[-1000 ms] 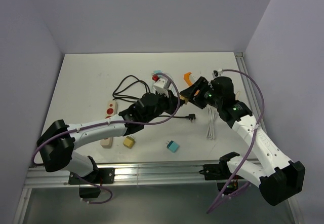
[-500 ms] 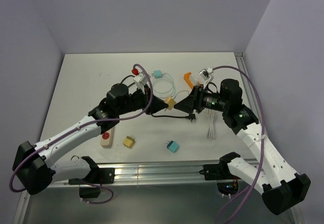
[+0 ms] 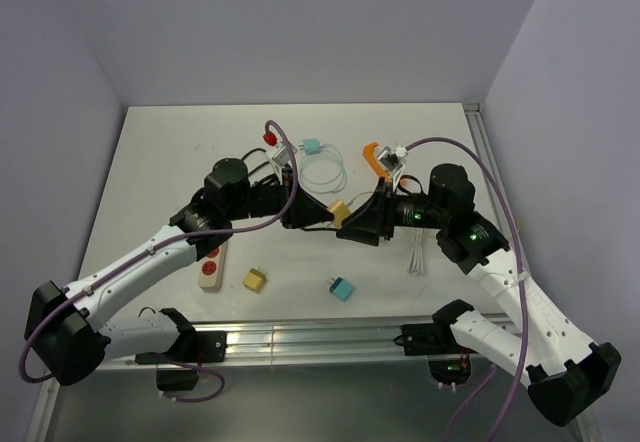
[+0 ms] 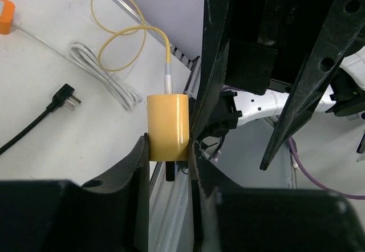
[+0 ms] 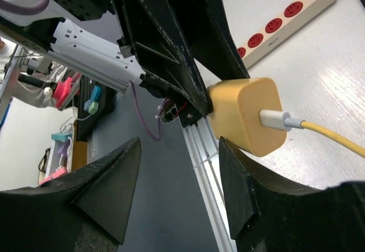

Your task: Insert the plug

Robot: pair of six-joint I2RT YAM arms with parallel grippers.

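A yellow plug [image 4: 168, 126] with a white connector and yellow cable [image 4: 122, 41] is pinched between the fingers of my left gripper [image 4: 169, 149], prongs pointing back toward the wrist. In the top view the plug [image 3: 340, 212] hangs above the table's middle, between the left gripper [image 3: 312, 212] and the right gripper [image 3: 362, 226]. The right gripper [image 5: 179, 149] is open with nothing between its fingers. The plug [image 5: 248, 115] sits just beyond its right fingertip [image 5: 234, 166]. The white power strip with red sockets [image 3: 212, 258] lies partly under the left arm.
On the table lie a small yellow adapter [image 3: 256, 279], a teal adapter [image 3: 342, 289], a coiled white cable [image 3: 418, 254], an orange piece [image 3: 372, 155], a black plug on its cord [image 4: 64, 97] and a thin cable loop [image 3: 322, 172]. A metal rail [image 3: 300, 337] runs along the near edge.
The left arm has moved up and a little to the left, keeping the yellow plug over the table's middle. The right gripper has come up, left and toward the near edge, close to the plug.
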